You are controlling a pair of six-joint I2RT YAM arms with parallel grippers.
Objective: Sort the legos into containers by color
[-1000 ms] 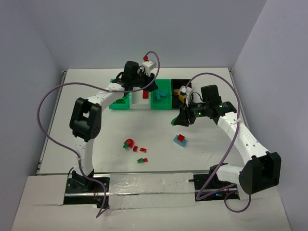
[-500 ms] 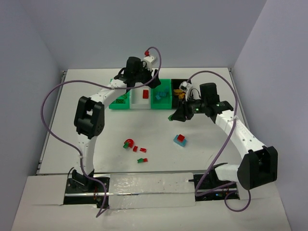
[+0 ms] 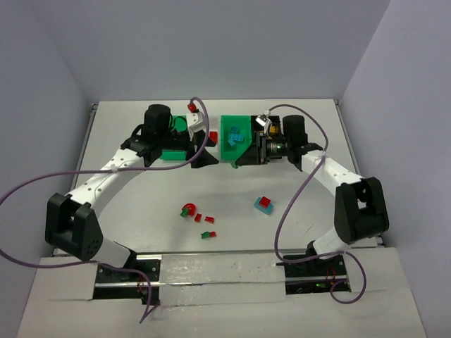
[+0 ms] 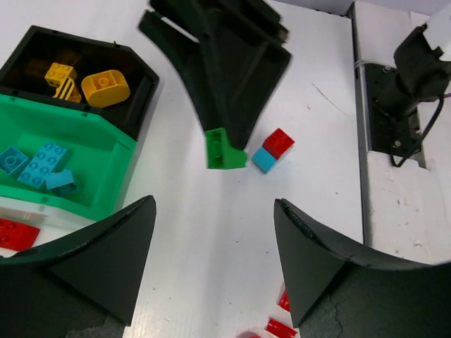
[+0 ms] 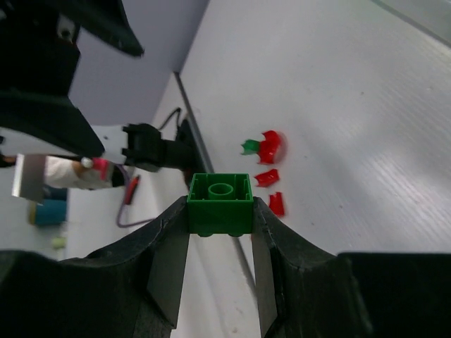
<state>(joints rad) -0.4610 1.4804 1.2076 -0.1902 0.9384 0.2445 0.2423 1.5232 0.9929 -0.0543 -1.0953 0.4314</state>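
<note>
One green brick gripped on the right, left fingers spread wide

The right fingers (image 5: 169,260) are closed on a green brick (image 5: 220,201), one pad against each side, with a round ring showing on the face toward the wrist camera. The brick hangs clear of the worktop (image 3: 155,211), just in front of the row of bins, near the middle of the green bin (image 4: 106,183) with the cyan bricks. In the left wrist view it appears right beside a red-on-cyan brick (image 4: 273,149) lying on the worktop, though the top view shows the two apart.

The left fingers (image 4: 106,260) stand wide open with nothing between them. They hang over bare worktop in front of the bins, facing the right arm's load.

Four bins sit side by side at the far side. The black one holds yellow bricks (image 4: 102,88). The green one next to it holds several cyan bricks (image 4: 35,162). The white bin (image 3: 213,141) holds a flat red brick (image 4: 14,232). The second green bin (image 3: 171,153) is mostly hidden under the left arm, and its contents cannot be made out.

Several pieces lie loose on the worktop nearer the arm bases. They are a red arch (image 3: 188,210) with a green bit against it, two small red pieces (image 3: 204,219), and a green-and-red piece (image 3: 208,234).
</note>
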